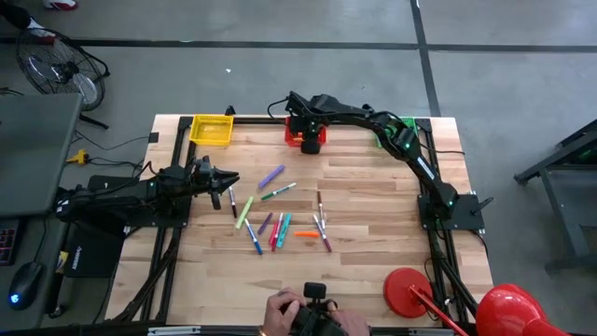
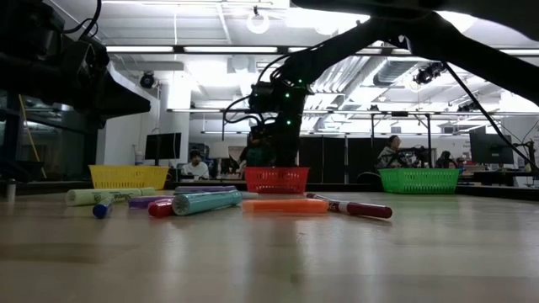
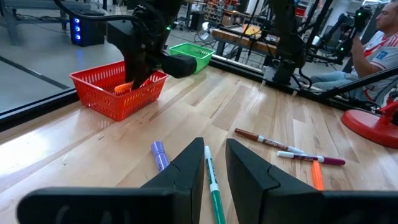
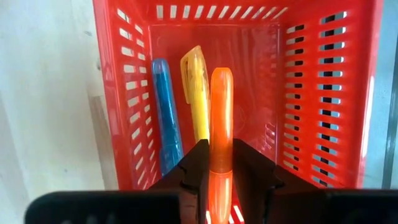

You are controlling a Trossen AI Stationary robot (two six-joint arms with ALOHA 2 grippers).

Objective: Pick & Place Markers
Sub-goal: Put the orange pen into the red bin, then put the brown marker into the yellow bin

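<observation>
Right gripper [image 4: 221, 177] is over the red basket [image 4: 311, 112] at the table's far edge, fingers around an orange marker [image 4: 221, 118] that points straight out from between them into the basket. From the right wrist view I'd call it gripped, or only just being let go; can't tell if the pads are loosening.

Risks as I see them:
- The marker's tip hangs above a blue marker [image 4: 166, 115] and a yellow marker [image 4: 196, 93] already lying in the basket. Dropped end-first it could bounce off them and hop the low mesh wall.
- Mesh slots: a tip could catch in one if the arm pulls away with the marker half freed.
- Gripper sits low inside the basket, so a sideways retreat could drag the basket.

Left gripper [image 3: 214, 171] hovers over the table's left side, fingers a narrow gap apart, nothing between them. Just ahead of it lie a green marker [image 3: 214, 186] and a purple marker [image 3: 160, 154]; the other loose markers [image 1: 280, 224] are scattered mid-table, well away from the basket.
</observation>
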